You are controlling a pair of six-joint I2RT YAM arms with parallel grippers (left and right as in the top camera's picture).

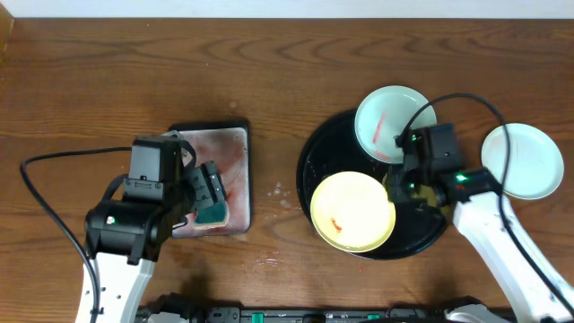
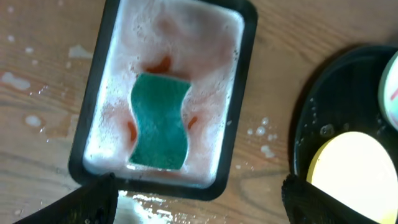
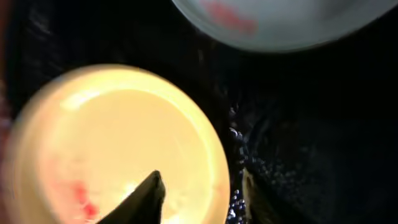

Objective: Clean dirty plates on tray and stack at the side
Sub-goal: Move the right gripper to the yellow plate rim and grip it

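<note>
The pale yellow plate with red smears lies on the black tray, at its front. A pale blue-white plate with a red smear lies at the tray's back. Another blue-white plate sits on the bare wood to the right of the tray. My right gripper is open and straddles the yellow plate's right rim: in the right wrist view one finger is over the yellow plate, the other over the tray. My left gripper is open and empty.
A green sponge lies in sudsy pink water in the small rectangular tray, left of the black tray. In the overhead view my left gripper hovers over this rectangular tray. Foam spots wet the wood between the trays.
</note>
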